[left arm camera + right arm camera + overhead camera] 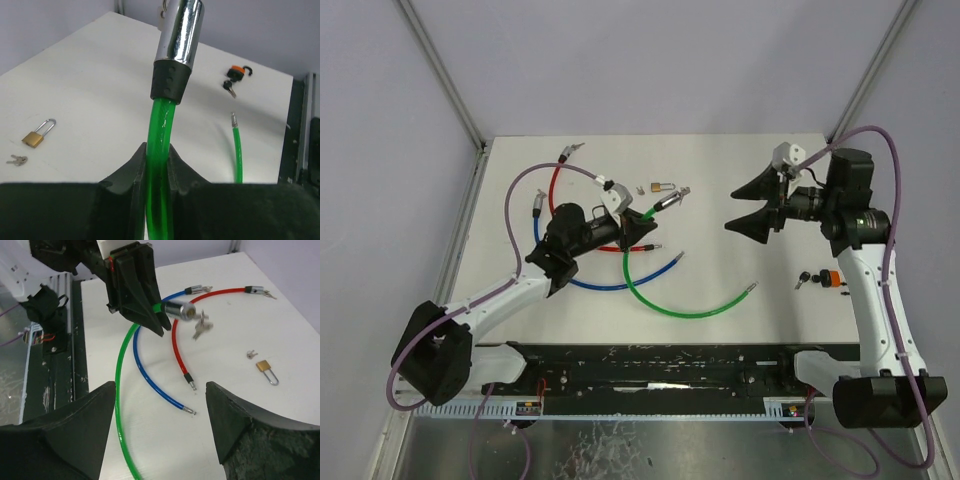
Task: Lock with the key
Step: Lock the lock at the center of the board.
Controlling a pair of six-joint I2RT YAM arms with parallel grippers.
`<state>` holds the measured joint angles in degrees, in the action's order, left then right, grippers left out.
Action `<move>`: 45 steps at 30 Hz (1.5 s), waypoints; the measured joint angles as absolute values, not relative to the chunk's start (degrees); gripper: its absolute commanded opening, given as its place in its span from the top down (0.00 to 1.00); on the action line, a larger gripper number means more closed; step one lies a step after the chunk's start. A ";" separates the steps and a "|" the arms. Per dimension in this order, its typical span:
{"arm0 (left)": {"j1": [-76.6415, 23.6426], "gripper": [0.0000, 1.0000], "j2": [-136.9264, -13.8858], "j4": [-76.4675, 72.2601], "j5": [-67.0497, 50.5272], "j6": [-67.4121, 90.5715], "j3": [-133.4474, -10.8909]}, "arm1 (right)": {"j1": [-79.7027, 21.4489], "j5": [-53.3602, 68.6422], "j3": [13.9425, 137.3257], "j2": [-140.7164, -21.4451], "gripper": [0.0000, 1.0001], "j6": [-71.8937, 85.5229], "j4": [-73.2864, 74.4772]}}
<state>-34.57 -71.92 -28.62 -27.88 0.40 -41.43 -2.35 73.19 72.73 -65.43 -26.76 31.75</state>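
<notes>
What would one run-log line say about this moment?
left tool: shut on green cable lock | key: hanging at its chrome head, blurred | right tool: open, touching nothing

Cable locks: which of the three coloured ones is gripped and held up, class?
The green cable lock: the left arm's fingers clamp it just below its chrome head, which is raised. The red cable lock and blue cable lock lie loose, untouched.

Colours: green cable point(159, 150) with chrome head point(181, 30); red cable point(173, 345); blue cable point(172, 400); brass-yellow padlock point(33, 139); orange-and-black lock point(235, 71); white table point(90, 75).
</notes>
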 measured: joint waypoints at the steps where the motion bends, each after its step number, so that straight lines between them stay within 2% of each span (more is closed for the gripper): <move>1: -33.80 1.00 -71.94 -29.21 -27.70 1.72 -41.43 | -1.15 73.23 72.03 -64.55 0.21 -25.23 30.41; 7: -29.06 1.00 -72.25 -33.23 -27.27 10.31 -44.88 | 3.22 72.55 61.80 -62.24 0.21 -10.55 15.07; 15: -26.20 1.00 -75.81 -36.10 -21.67 15.81 -59.66 | 3.77 70.57 49.95 -62.87 0.21 16.58 -12.38; 19: -26.17 1.00 -77.82 -37.06 -17.37 16.56 -64.84 | 3.77 64.53 42.39 -63.07 0.24 31.42 -28.75; 23: -26.20 1.00 -80.01 -37.26 -14.55 17.54 -68.64 | 3.77 56.14 36.67 -64.66 0.24 43.97 -37.39; 30: -26.20 1.00 -81.10 -37.32 -12.01 19.46 -71.18 | 3.79 45.58 33.54 -65.34 0.23 54.30 -42.15; 37: -26.22 1.00 -81.03 -37.30 -11.79 20.71 -71.26 | 3.81 35.97 32.77 -66.35 0.26 55.35 -39.55; 45: -26.26 1.00 -80.95 -37.32 -11.79 21.10 -71.26 | 3.81 32.42 32.75 -67.37 0.28 55.27 -34.50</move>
<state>-26.26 -80.95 -37.32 -11.79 21.10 -71.26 3.81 32.42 32.75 -67.37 55.27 -34.50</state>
